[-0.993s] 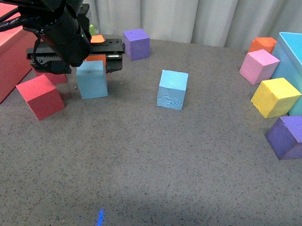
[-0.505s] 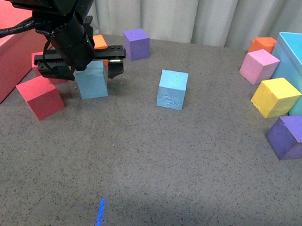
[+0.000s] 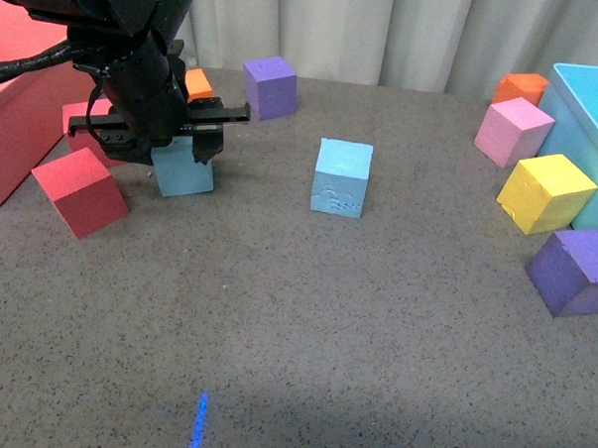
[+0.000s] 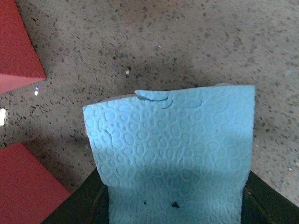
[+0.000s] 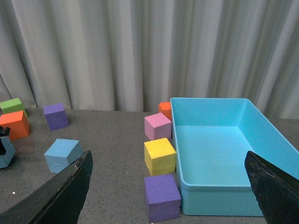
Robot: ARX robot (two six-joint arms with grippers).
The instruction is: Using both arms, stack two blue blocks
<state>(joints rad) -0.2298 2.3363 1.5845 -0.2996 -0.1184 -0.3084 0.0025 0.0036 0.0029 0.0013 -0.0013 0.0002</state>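
Left gripper (image 3: pixel 173 147) sits low at upper left of the front view, its bar level over the left blue block (image 3: pixel 185 174). One finger (image 3: pixel 208 146) lies against the block's right side; the other is hidden behind the wrist. In the left wrist view the block (image 4: pixel 173 149) fills the space between the dark finger bases, rests flat on the desk (image 3: pixel 294 333), and shows a nick in its far edge. Cannot tell whether the fingers are squeezing or only touching. The scuffed block (image 3: pixel 342 176) stands alone at centre, well apart to the right, dented face toward the camera. Right gripper (image 5: pixel 168 155) has its fingers spread wide with nothing between them, and it does not show in the front view. Nothing is stacked yet; the step in hand looks like the grasp of the left block. Risks: a tilted red cube (image 3: pixel 80 192) lies near the hidden finger and may be bumped or dragged. Soft foam may bulge or twist under a tight or off-centre pinch, so the block could lift crooked. A crooked block set on the scuffed one could slide off, or push the light cube away.
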